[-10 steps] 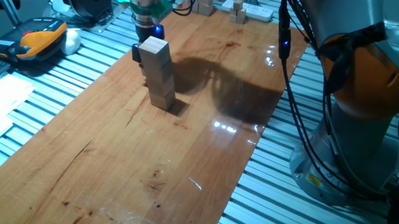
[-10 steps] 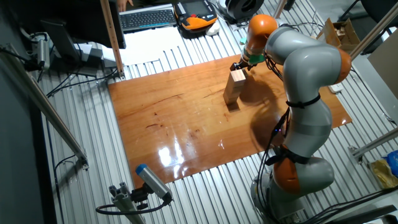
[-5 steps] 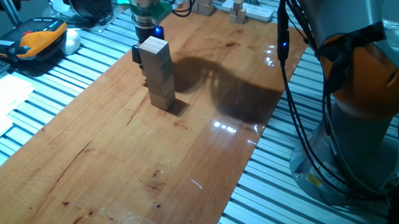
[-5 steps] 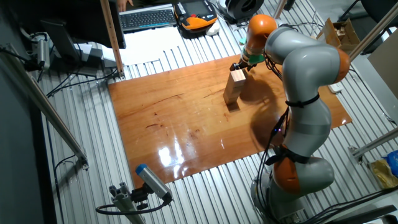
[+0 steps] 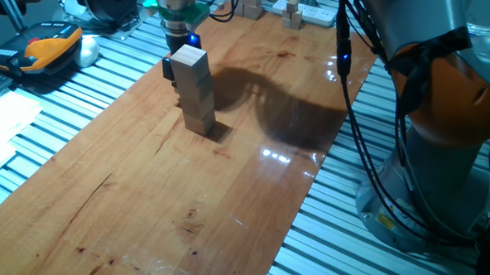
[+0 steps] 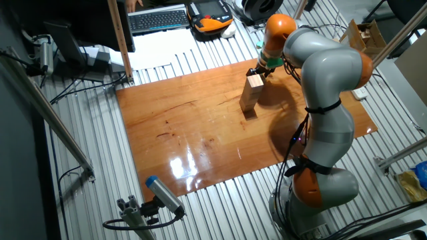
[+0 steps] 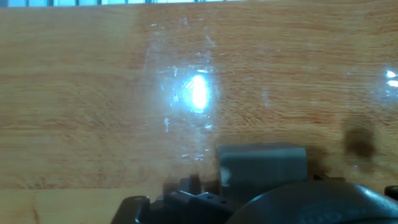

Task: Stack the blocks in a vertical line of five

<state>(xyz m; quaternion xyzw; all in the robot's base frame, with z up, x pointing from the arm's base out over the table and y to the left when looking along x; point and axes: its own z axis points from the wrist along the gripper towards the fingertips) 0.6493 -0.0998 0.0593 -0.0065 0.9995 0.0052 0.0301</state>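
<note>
Standing stack of blocks [image 5: 195, 92] on board [image 5: 227, 178], gripper [image 5: 181, 42] just behind, opening indiscernible.

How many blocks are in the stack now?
4: bottom block on the board, two middle blocks, top block. Seams are faint.
</note>
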